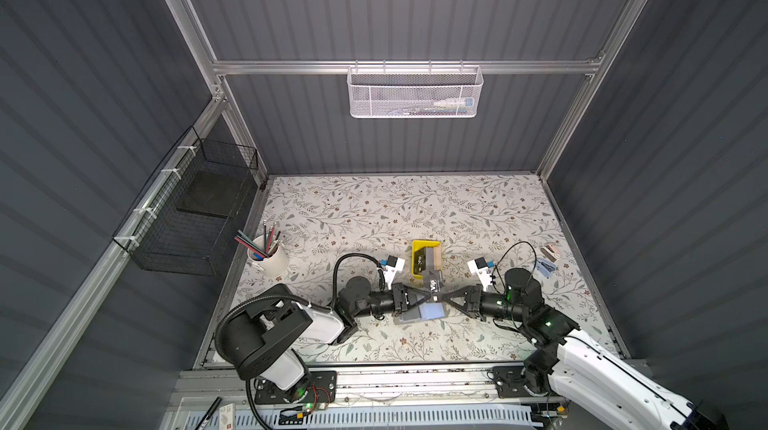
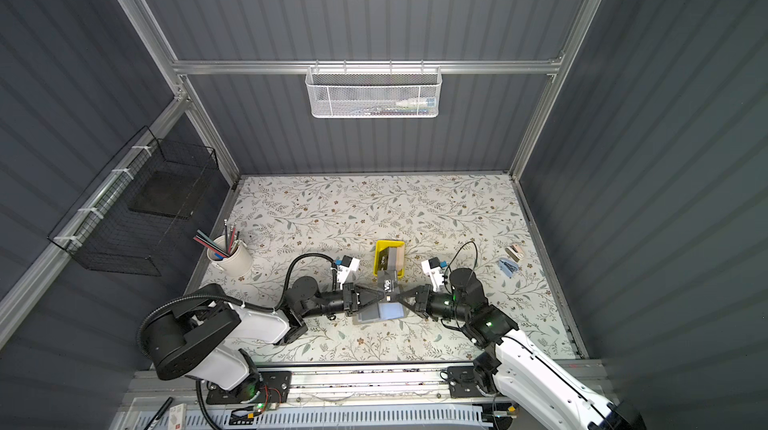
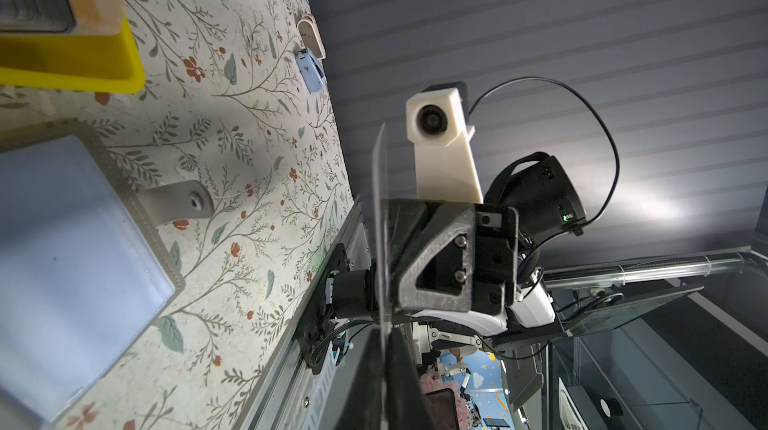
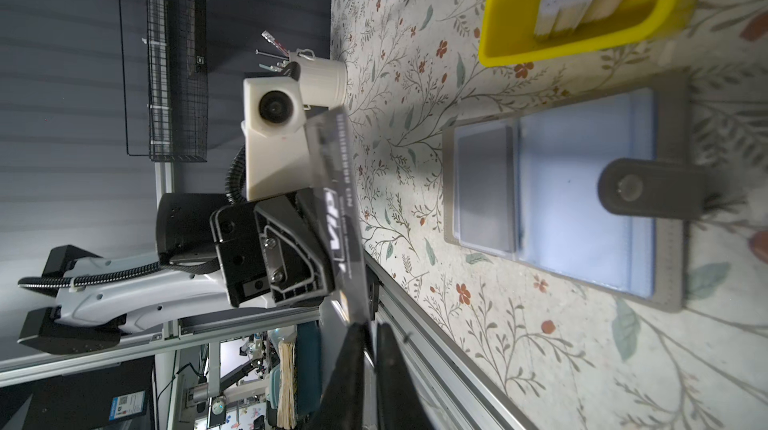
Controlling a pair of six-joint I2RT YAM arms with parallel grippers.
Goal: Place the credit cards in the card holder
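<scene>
The left gripper point(image 1: 430, 293) is clenched on a black card point(image 1: 435, 285) just above the card holder point(image 1: 419, 315). Whether the right gripper point(image 1: 444, 296) grips it cannot be told. If both pull, the card could be twisted or dropped. Other cards point(image 1: 424, 260) are kept in a yellow tray point(image 1: 424, 243) beyond the card holder, on a flowered table point(image 1: 374, 216) between grey walls point(image 1: 415, 12).

We find the card holder point(image 1: 419, 312) on the surface point(image 1: 374, 216). Just behind it, the tray point(image 1: 415, 268) holds credit cards point(image 1: 428, 259). Above it, one card point(image 1: 435, 284) sits between the left hand point(image 1: 428, 294) and the right hand point(image 1: 444, 296). The cup point(image 1: 270, 259) stands far to its left.
</scene>
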